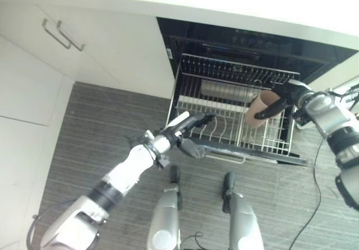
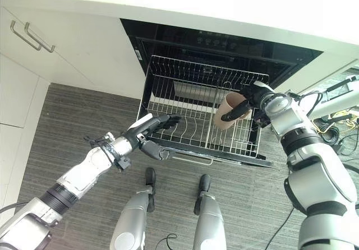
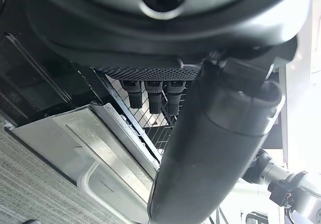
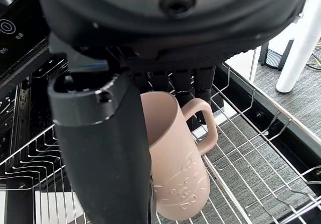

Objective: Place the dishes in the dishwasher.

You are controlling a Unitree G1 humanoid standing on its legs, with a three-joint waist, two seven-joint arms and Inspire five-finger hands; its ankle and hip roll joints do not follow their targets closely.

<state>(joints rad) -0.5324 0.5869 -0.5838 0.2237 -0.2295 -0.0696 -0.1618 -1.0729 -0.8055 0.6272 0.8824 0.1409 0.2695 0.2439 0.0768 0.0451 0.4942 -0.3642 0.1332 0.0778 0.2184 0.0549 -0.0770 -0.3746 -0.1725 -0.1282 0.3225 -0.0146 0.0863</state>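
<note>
The dishwasher (image 1: 252,42) stands open under a pale counter (image 1: 224,3), its dark cavity showing a control strip along the upper edge. Its wire rack (image 1: 185,73) is pulled out over the floor, a silvery grid of thin rods with rows of upright tines; a flat grey panel shows through the rods toward the back, and a white strip shows near the middle. White cabinets (image 1: 101,48) with bar handles (image 1: 63,35) run to the left. The floor (image 1: 90,138) is grey, finely striped wood-look planking. The right hand (image 2: 252,100) holds a matte pinkish-tan mug (image 4: 178,169) above the rack's right side, fingers behind the mug by the handle and thumb pressed on the outer wall, handle turned away. The left hand (image 1: 193,121) rests at the rack's front left edge, fingers straight.
</note>
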